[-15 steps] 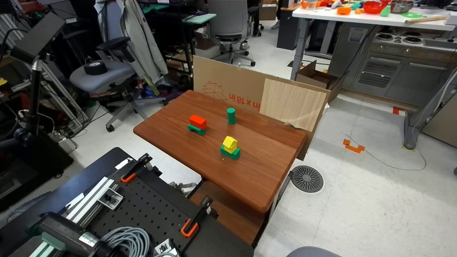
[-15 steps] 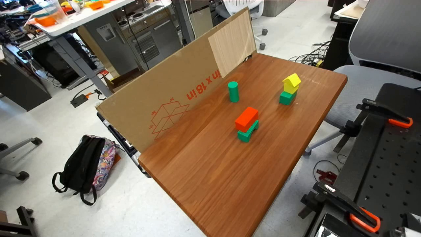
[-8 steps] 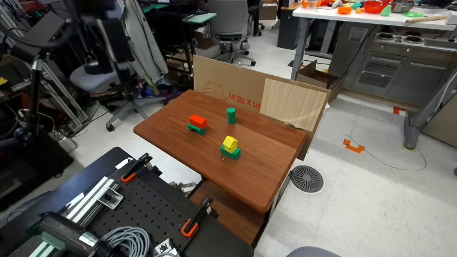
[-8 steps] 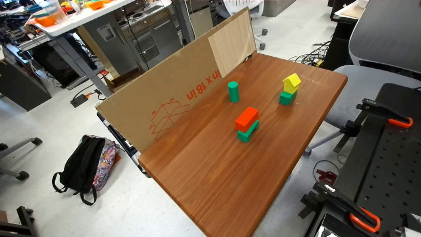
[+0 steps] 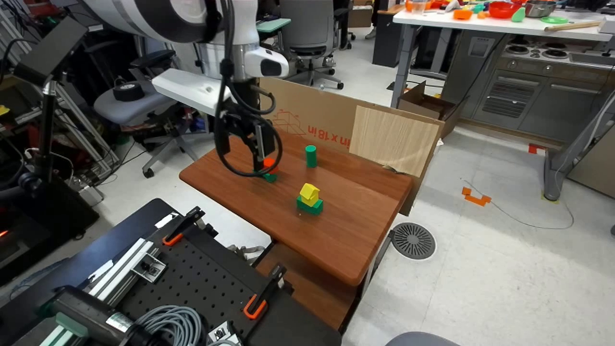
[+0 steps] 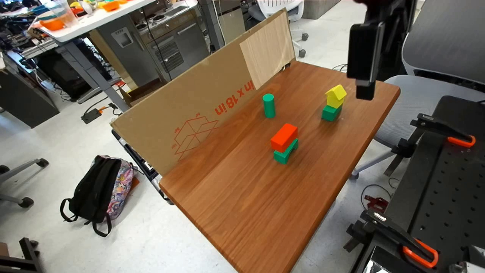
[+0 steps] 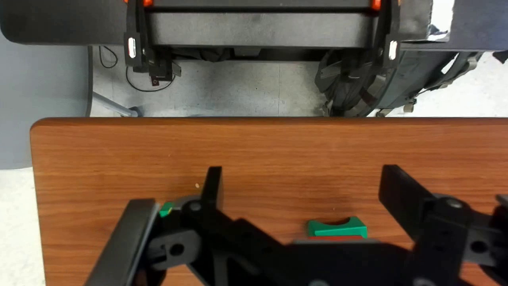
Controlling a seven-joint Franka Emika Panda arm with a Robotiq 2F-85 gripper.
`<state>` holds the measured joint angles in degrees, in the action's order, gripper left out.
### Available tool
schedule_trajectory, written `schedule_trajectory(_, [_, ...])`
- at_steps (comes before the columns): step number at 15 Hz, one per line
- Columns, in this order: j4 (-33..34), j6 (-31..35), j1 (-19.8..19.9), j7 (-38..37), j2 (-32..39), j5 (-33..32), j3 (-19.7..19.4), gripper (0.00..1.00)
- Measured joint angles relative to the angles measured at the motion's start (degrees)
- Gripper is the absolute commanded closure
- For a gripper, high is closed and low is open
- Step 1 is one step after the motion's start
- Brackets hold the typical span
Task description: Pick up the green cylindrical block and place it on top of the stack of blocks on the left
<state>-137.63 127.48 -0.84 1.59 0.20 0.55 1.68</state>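
The green cylindrical block stands upright near the back of the brown table, and also shows in an exterior view. It is hidden in the wrist view. The stack of blocks is an orange-red block lying on a green arch-shaped block. In an exterior view the stack is partly covered by the gripper and its cable. In the wrist view its green arch shows beyond the gripper's body. My gripper is open and empty, above the table, its fingers wide apart. A finger shows in an exterior view.
A yellow house-shaped block sits on a green block nearer the front. A cardboard sheet stands along the table's back edge. A black perforated bench with clamps lies across a gap from the table.
The arm has swung into view over the table, coming from the upper left in an exterior view. A gripper finger now shows at upper right in an exterior view. The blocks have not moved.
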Motion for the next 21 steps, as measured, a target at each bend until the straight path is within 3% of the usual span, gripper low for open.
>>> schedule_trajectory(6, [10.43,5.44,0.21,1.25,13.94,0.45,-0.39,0.0])
schedule_trajectory(21, [36.17,5.77,0.04,-0.6,36.99,0.41,-0.4,0.0])
